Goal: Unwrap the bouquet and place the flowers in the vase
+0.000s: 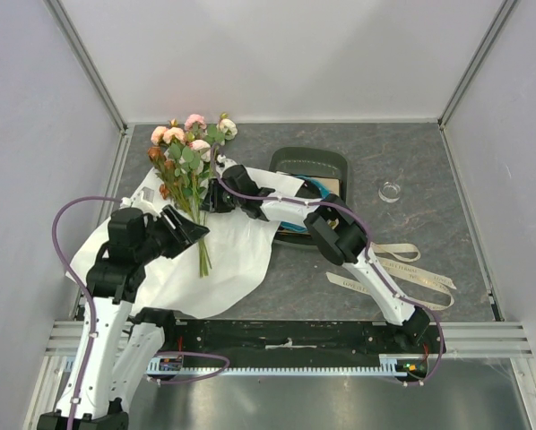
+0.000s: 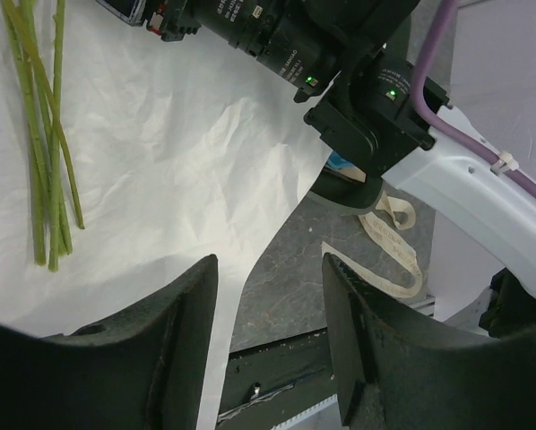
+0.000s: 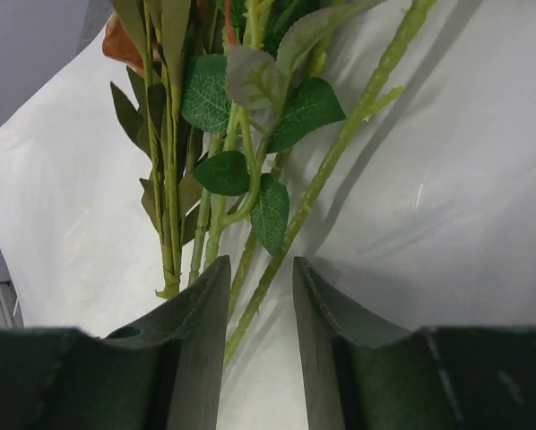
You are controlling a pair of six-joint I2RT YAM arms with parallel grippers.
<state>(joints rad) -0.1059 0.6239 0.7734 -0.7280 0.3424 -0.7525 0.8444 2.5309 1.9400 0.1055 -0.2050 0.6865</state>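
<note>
Overhead, I see a grey, stone-patterned table (image 1: 411, 161) closed in by pale walls (image 1: 35, 90).

The white paper wrap (image 1: 232, 260) lies opened out and creased across the lower left of that view. Its right edge reaches the dark green tray (image 1: 308, 159) at centre.

The right arm (image 1: 358, 255) stretches diagonally from the lower right, across the tray, toward the upper left. It hides most of a blue-rimmed plate (image 1: 320, 186). The left arm (image 1: 116, 269) rises at the lower left.

The flowers (image 1: 189, 157) lie loose on the wrap. Their pink, peach and cream blooms are past the paper's top edge, and the thin stems point toward the bottom of the frame.

The right gripper (image 1: 216, 193) sits at the leafy middle of the bunch. In the right wrist view its two dark fingers (image 3: 196, 313) stand apart, and a single green stem (image 3: 277, 242) runs down into the gap. I cannot tell whether either finger touches it.

The left gripper (image 1: 192, 228) is well above the lower stems. In the left wrist view its fingers (image 2: 183, 322) are part open with nothing between them, over the paper's edge and bare table. The stems lie apart from them at the upper left.

The cream ribbon (image 1: 402, 264) lies in loose loops on the table at the lower right, beside the right arm.

The vase (image 1: 391, 191), small clear glass, stands upright to the right of the tray, well apart from the flowers.
</note>
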